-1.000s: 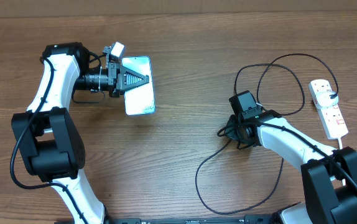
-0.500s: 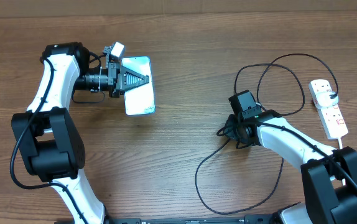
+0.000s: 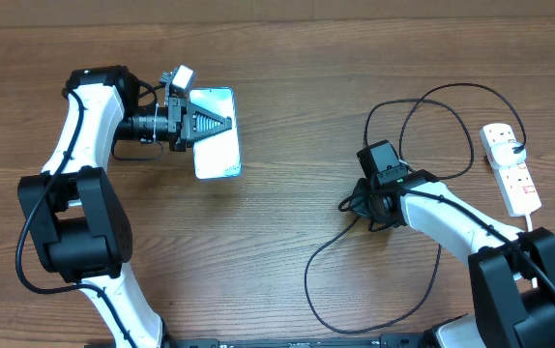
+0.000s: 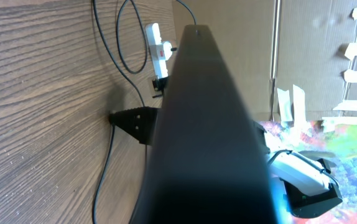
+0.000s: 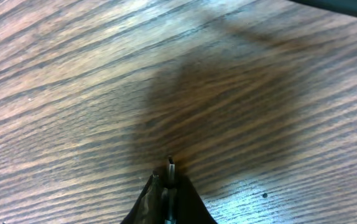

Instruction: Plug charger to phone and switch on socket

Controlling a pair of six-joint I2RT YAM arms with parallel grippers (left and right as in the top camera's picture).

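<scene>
Overhead, the phone (image 3: 218,155) was held up above the bench (image 3: 287,58), in the left half and nearer the far edge than the near one, its pale blue screen facing up. The left fingers (image 3: 215,123) were clamped on the phone, one of them a dark wedge that reached over the far half of the screen from the left. The left wrist view gave only a broad dark shape down its middle.

Across the bench, in the right half and about midway between the far and near edges, the right fingers (image 5: 160,199) pointed down at the wood. They were clamped on the charger (image 5: 170,165), whose small connector tip stuck out just past them, close above the grain. Its thin black cable ran off in loose loops on both sides of that arm.

Beside the right edge lay the socket (image 3: 510,169), well apart from the phone, with a black plug (image 3: 517,147) seated near its far end.
</scene>
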